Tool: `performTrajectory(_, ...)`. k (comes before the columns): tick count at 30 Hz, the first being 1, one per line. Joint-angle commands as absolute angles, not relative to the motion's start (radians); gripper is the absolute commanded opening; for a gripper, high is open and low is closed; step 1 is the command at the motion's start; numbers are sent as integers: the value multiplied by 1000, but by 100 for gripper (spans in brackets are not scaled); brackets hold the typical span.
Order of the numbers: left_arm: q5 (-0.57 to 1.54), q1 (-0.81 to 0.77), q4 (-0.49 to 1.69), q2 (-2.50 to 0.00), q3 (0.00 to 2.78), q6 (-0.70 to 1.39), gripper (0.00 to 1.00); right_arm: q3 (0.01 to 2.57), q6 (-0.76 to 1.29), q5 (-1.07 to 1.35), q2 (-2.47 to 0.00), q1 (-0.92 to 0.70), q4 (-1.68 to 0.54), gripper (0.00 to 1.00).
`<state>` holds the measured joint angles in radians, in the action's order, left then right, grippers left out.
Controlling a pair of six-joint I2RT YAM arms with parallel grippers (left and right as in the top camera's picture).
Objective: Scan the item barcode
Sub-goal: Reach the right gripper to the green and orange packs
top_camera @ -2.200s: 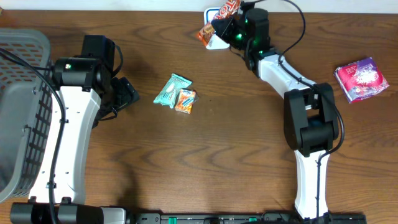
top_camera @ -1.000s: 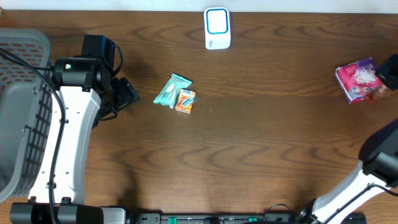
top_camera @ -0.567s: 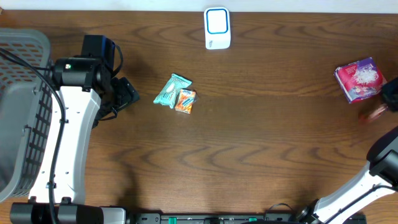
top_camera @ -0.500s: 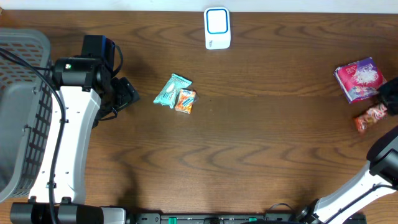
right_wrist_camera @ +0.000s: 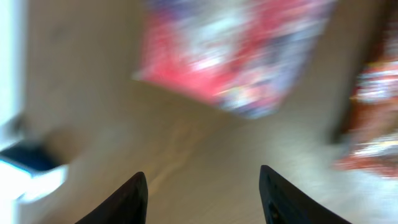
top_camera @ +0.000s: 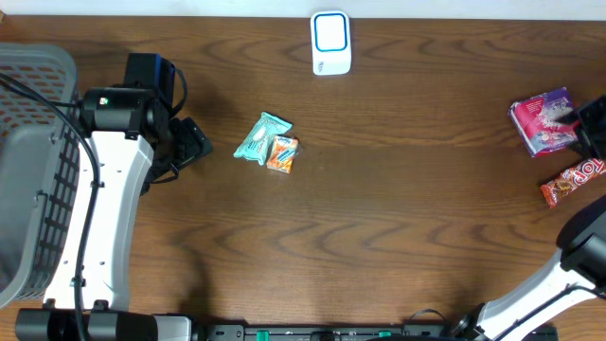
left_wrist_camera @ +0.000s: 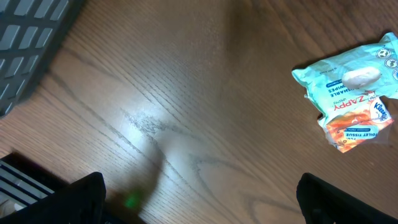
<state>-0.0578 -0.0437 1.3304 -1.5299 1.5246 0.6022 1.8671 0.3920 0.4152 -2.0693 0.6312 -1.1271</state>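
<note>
The white barcode scanner point(top_camera: 330, 43) stands at the table's far edge. A red snack wrapper point(top_camera: 574, 181) lies flat at the far right, just in front of a pink and purple pack point(top_camera: 546, 119). My right gripper point(top_camera: 594, 126) hangs at the right edge above them. In the blurred right wrist view the right gripper point(right_wrist_camera: 202, 186) is open with nothing between its fingers, the pink pack point(right_wrist_camera: 242, 56) ahead and the red wrapper point(right_wrist_camera: 376, 118) to the right. My left gripper point(left_wrist_camera: 199, 199) is wide open over bare wood, left of a teal pack point(left_wrist_camera: 348, 78) and an orange tissue pack point(left_wrist_camera: 357, 124).
A grey basket point(top_camera: 28, 161) fills the left edge of the table, its corner point(left_wrist_camera: 31, 37) showing in the left wrist view. The teal pack point(top_camera: 260, 135) and orange pack point(top_camera: 282, 152) lie together near the middle. Dark wood lies between the two arms.
The right arm swung from the scanner to the far right with the red wrapper, opened, and the wrapper now lies on the table. The left arm has not moved.
</note>
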Motion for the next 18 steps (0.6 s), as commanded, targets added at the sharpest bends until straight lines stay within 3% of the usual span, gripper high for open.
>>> performTrajectory(1,-63,-42,1334,-1530,1520,600,98,1898,368,744,-1982,537,-1129,56)
performTrajectory(8,-63,-42,1334,-1530,1520,600,98,1872,252,741,-1982,227,-1116,64)
performTrajectory(9,-63,-42,1335,-1530,1520,600,98,1863,253,715,-1982,175,-1107,72)
performTrajectory(10,-63,-42,1334,-1530,1520,600,98,1852,253,691,-1982,121,-1092,85)
performTrajectory(12,-63,-42,1334,-1530,1520,600,98,1833,258,645,-1982,27,-1060,94)
performTrajectory(18,-63,-42,1334,-1530,1520,600,98,1772,347,424,-1982,-311,-933,99)
